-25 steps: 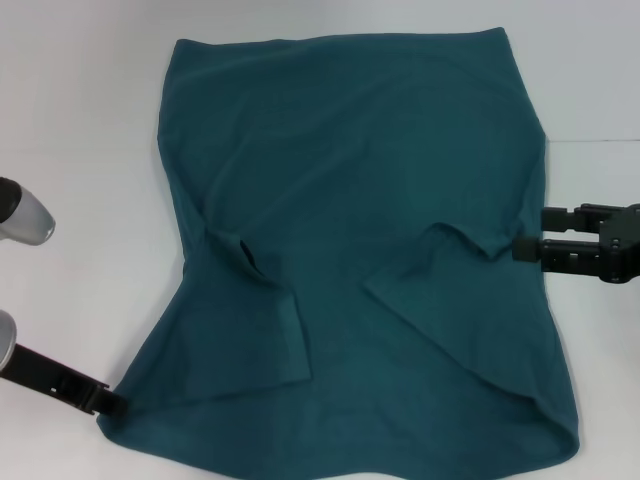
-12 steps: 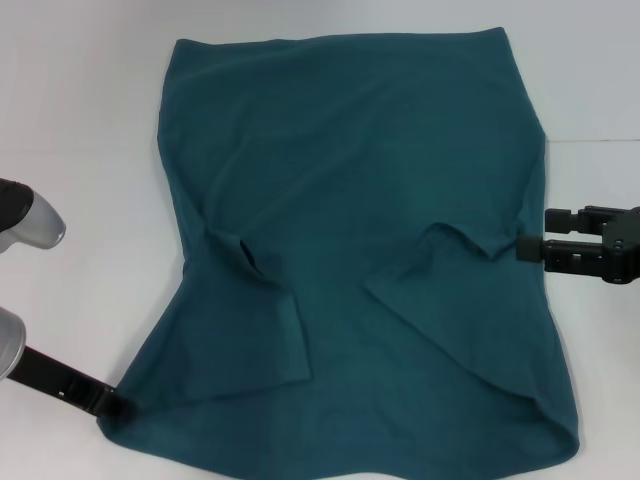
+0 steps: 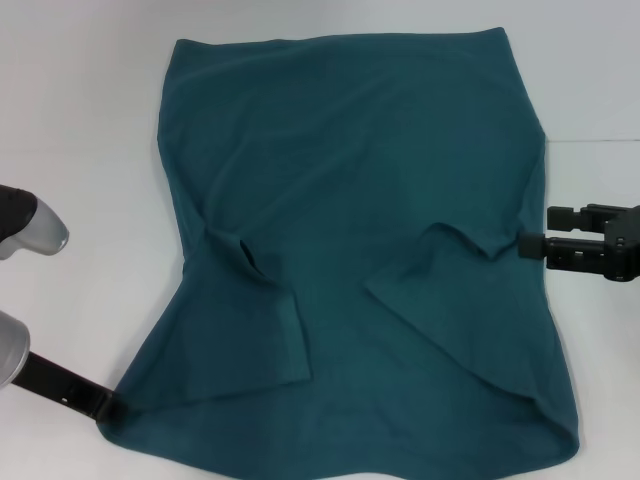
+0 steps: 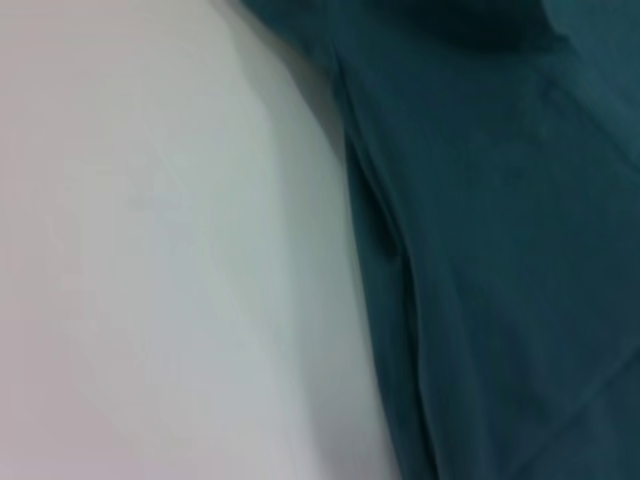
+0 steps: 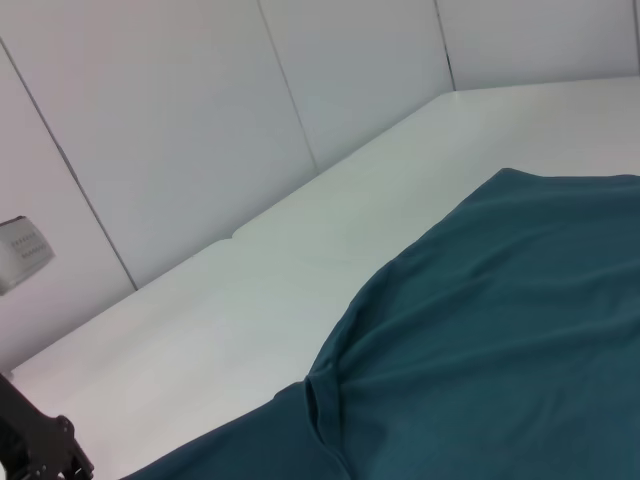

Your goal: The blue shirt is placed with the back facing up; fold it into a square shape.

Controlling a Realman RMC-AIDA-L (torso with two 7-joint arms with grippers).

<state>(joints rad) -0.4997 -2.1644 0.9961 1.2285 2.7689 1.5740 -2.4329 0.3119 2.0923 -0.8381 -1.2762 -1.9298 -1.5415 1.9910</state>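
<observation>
The blue shirt (image 3: 350,250) lies spread on the white table (image 3: 90,130) between the two grippers, both sleeves folded in over its body. The left gripper (image 3: 112,407) sits at the shirt's near left corner, touching the cloth's edge; whether its fingers are parted or closed on the fabric cannot be told. The right gripper (image 3: 528,246) meets the shirt's right edge beside the folded-in sleeve, and its finger state cannot be told either.
</observation>
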